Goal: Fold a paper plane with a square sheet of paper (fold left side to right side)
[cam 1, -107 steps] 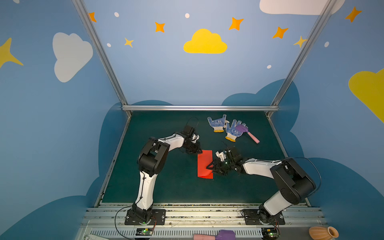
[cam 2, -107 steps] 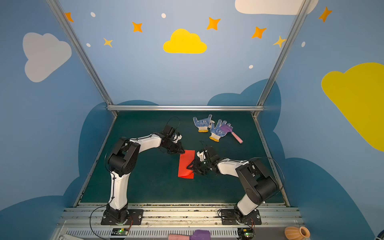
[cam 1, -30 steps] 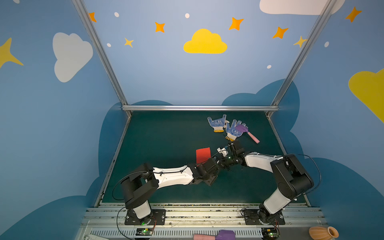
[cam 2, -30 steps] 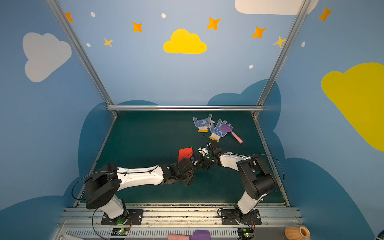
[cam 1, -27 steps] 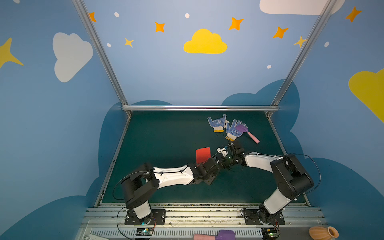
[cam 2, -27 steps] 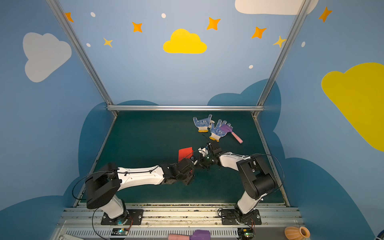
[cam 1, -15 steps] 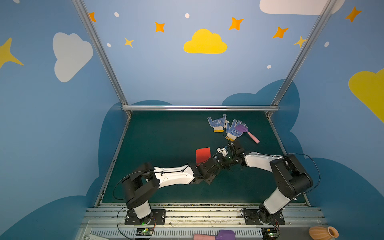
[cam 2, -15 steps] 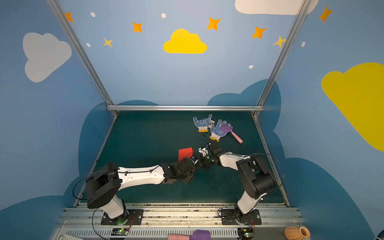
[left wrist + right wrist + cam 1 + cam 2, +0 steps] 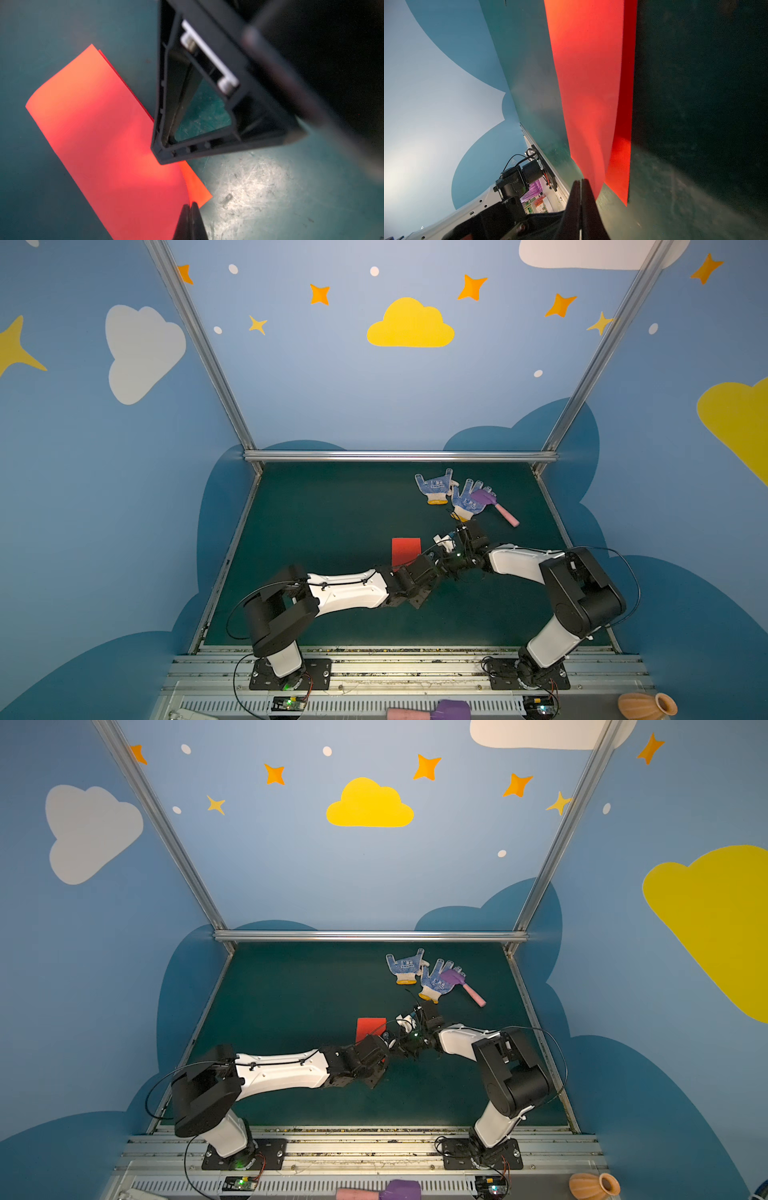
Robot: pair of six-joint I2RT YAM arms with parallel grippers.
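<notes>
The square sheet of paper (image 9: 406,551) (image 9: 370,1028) is bright red and lies on the green mat as a narrow rectangle, folded over on itself. In the left wrist view its top layer (image 9: 108,133) curls up at the corner nearest the camera. My left gripper (image 9: 191,204) is shut on that raised corner. My right gripper (image 9: 580,181) is shut, and its black fingers (image 9: 164,145) rest tip-down on the sheet's long edge. Both top views show the two grippers meeting at the sheet's near right part and hiding it. No paper plane is in view.
Two blue-dotted white gloves (image 9: 434,489) (image 9: 467,502) and a purple-and-pink hand tool (image 9: 496,506) lie at the back right of the mat. A second hand tool and an orange vase (image 9: 646,705) sit on the front rail, off the mat.
My left gripper's jaws have closed on the sheet's near corner over the last second. Earlier the left arm was at the sheet's far end and swung round to the front. The right gripper stayed shut.
</notes>
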